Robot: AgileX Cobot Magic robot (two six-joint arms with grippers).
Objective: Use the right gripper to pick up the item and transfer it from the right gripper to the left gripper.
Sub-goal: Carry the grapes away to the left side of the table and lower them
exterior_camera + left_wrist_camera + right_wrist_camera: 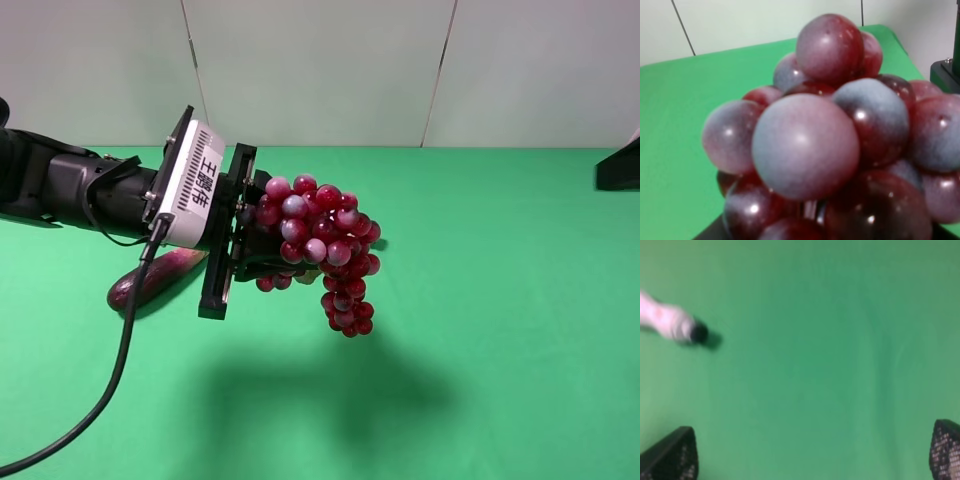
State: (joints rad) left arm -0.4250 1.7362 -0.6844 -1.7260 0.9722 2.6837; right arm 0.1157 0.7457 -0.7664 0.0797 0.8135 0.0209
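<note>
The item, a bunch of dark red and purple grapes (325, 240), hangs in the air above the green table, with my left gripper (250, 232) shut on its upper end. The rest of the bunch droops down to the right of the jaws. The grapes (815, 140) fill the left wrist view and hide the fingers there. My right gripper (812, 455) is open wide over bare green cloth, with nothing between its two fingertips (672, 455). In the high view only a black part of the right arm (620, 165) shows, at the far right edge, well away from the grapes.
A purple eggplant (150, 280) lies on the green table (500, 350) under the left arm. A white bottle with a black cap (670, 322) lies on the cloth in the right wrist view. A black cable (110, 380) trails from the left arm.
</note>
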